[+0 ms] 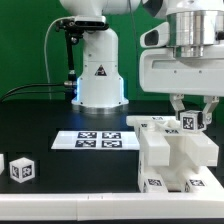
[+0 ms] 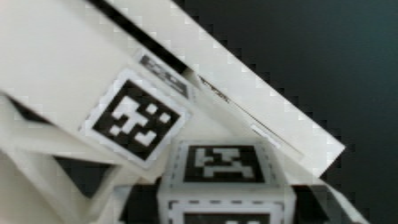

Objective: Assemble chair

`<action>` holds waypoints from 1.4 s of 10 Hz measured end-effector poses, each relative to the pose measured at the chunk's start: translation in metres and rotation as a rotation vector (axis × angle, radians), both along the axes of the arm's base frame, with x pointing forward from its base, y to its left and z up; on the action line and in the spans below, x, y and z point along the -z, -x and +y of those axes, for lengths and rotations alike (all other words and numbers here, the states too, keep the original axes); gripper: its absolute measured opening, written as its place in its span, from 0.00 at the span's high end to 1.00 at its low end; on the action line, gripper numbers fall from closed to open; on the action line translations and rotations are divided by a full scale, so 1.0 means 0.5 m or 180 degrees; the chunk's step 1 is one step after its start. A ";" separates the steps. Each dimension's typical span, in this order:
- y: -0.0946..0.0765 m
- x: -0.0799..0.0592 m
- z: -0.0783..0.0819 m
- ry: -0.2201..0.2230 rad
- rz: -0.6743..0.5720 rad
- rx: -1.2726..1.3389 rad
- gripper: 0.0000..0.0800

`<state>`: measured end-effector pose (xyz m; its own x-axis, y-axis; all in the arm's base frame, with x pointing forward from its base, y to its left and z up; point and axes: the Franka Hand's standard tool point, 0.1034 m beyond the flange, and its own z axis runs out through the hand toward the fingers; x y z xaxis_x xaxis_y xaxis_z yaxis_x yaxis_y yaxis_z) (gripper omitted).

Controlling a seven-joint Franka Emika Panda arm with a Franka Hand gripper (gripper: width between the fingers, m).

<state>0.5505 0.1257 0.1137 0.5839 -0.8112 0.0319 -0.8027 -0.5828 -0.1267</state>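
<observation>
The part-built chair (image 1: 165,152) is a stepped stack of chunky white blocks with small tags at the exterior view's right. My gripper (image 1: 188,122) hangs straight over its top, shut on a small white tagged block (image 1: 187,123) that sits at the top of the stack. In the wrist view the same block (image 2: 221,168) fills the space between my dark fingers (image 2: 313,200), and my gripper (image 2: 222,202) is closed on its sides. A long white slab (image 2: 214,70) of the chair with a tag (image 2: 137,117) slants across behind it.
The marker board (image 1: 100,139) lies on the black table in front of the robot's white base (image 1: 100,75). A loose white tagged cube (image 1: 22,168) sits at the exterior view's left, with another piece (image 1: 2,163) at the edge. The small tags by the chair's front are on the chair itself.
</observation>
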 end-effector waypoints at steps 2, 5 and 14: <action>0.000 0.001 -0.007 -0.0169 0.0070 0.0545 0.65; 0.000 0.001 0.001 -0.0337 0.0204 0.1413 0.65; 0.000 -0.005 0.006 -0.0075 0.0262 -0.0809 0.19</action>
